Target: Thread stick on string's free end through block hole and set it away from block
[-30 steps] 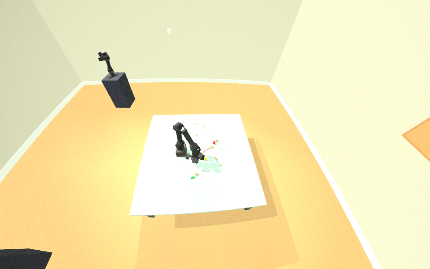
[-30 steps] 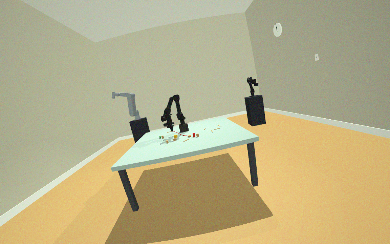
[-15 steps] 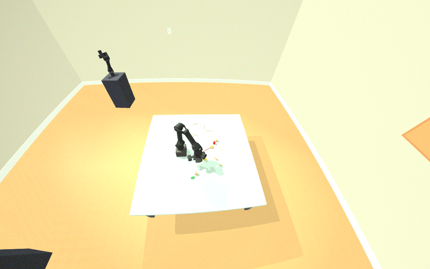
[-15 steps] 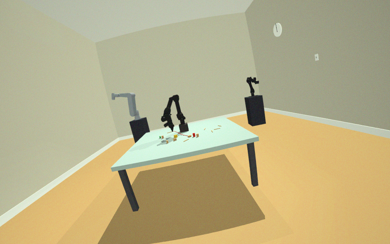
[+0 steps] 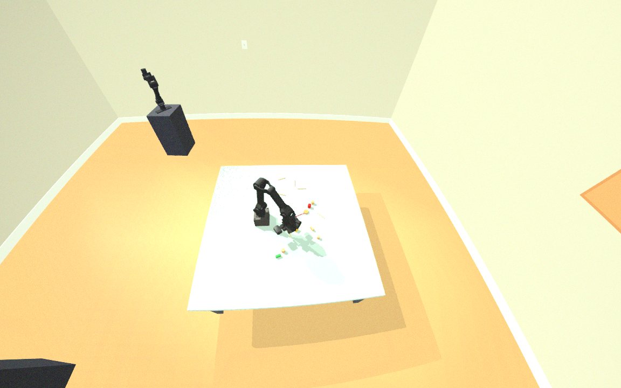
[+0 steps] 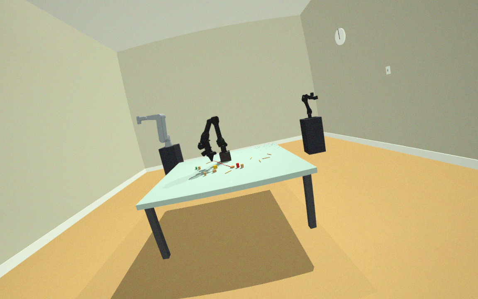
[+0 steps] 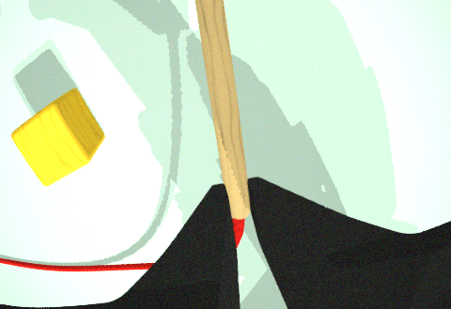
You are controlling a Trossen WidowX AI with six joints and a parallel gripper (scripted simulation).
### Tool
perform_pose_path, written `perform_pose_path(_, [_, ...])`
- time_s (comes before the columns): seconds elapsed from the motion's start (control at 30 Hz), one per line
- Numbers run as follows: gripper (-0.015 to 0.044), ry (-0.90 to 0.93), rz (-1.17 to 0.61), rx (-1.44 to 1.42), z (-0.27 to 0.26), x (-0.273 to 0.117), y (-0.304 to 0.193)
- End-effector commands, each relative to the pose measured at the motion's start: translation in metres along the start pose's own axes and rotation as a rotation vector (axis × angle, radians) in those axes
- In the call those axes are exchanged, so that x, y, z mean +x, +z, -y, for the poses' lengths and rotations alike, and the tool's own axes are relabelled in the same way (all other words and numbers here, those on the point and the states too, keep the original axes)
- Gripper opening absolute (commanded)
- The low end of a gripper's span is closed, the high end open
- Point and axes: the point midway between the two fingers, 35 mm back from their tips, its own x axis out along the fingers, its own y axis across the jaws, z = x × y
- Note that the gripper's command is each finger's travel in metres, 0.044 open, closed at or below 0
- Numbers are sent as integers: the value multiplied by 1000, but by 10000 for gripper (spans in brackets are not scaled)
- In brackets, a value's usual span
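Observation:
My gripper (image 6: pixel 212 160) (image 7: pixel 236 193) is shut on the wooden stick (image 7: pixel 218 65) (image 6: pixel 208 162), near its string end, above the table. The red string (image 7: pixel 94 267) (image 6: pixel 222 163) (image 5: pixel 300 214) runs from that end to the round wooden button (image 5: pixel 305 212) (image 6: pixel 232 167). A yellow block (image 7: pixel 47 145) (image 6: pixel 214 167) stands on the table to the left of the stick in the wrist view; no hole shows in the faces seen. Small wooden pieces (image 5: pixel 311 228) (image 6: pixel 214 170) lie close by. Which piece is the block with the hole, I cannot tell.
A red cylinder (image 5: pixel 309 206) (image 6: pixel 237 165) and a wooden piece (image 5: pixel 312 202) (image 6: pixel 242 165) stand beside the button. A loose stick (image 5: pixel 321 215) (image 6: pixel 228 172) lies nearby; several others lie toward the back. A green cylinder (image 5: pixel 278 256) and wooden piece (image 5: pixel 283 250) stand toward the front.

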Motion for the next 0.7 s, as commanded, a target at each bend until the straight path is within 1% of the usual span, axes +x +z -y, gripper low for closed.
perform_pose_path(0.0, [0, 4, -8, -100, -6, -1, 1])
perform_pose_path(0.67, [0, 13, -44, -603, -30, -3, 2])
